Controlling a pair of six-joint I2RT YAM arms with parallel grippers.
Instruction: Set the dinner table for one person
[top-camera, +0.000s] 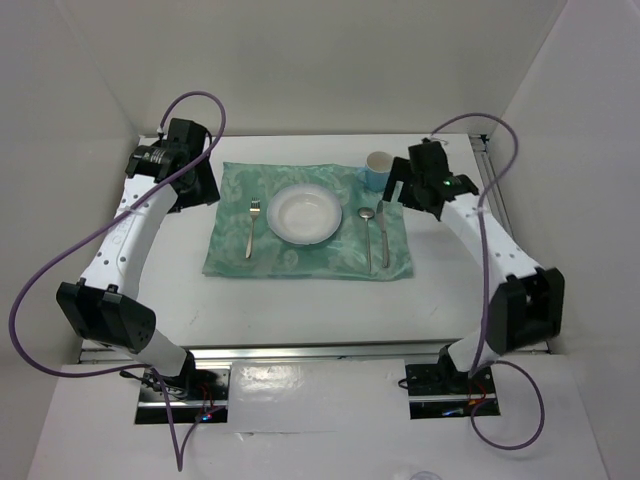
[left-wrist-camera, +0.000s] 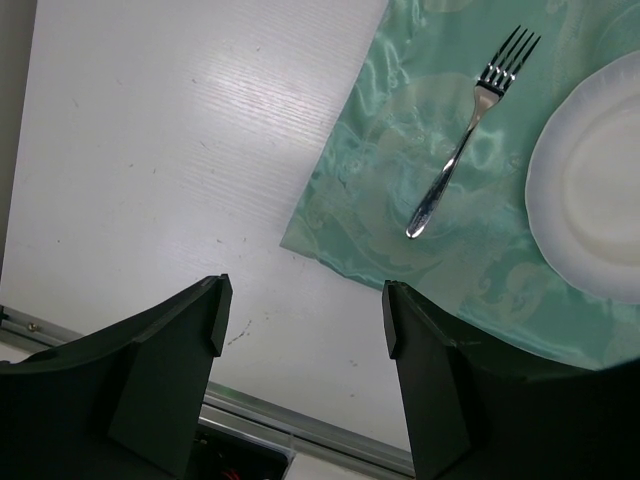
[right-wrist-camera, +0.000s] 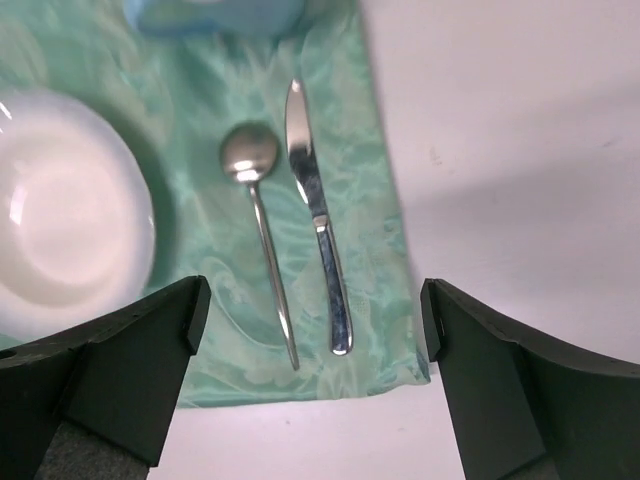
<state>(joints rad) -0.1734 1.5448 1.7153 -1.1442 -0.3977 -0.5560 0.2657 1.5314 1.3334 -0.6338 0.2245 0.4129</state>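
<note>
Currently, left gripper (left-wrist-camera: 305, 315) and right gripper (right-wrist-camera: 312, 305) are held spread, empty, over the dinner table (top-camera: 300, 315).
Cup (top-camera: 378, 168) at placemat's (top-camera: 300, 258) far right corner is cropped in right wrist view, shown whole overhead.

The teal patterned cloth placemat (top-camera: 300, 258) lies in the middle of the flat white rectangular counter (top-camera: 300, 310). The round white plate (top-camera: 304, 213) sits in the centre of the placemat. The silver metal fork (top-camera: 251, 228) lies to its left, and the silver metal spoon (top-camera: 368, 235) to its right. The silver metal knife (top-camera: 382, 235) lies just beside the spoon, on the outer side. All three handles point to the near edge. The light blue cup (top-camera: 378, 170) stands on the far right corner of the placemat, behind the spoon and knife.
</note>
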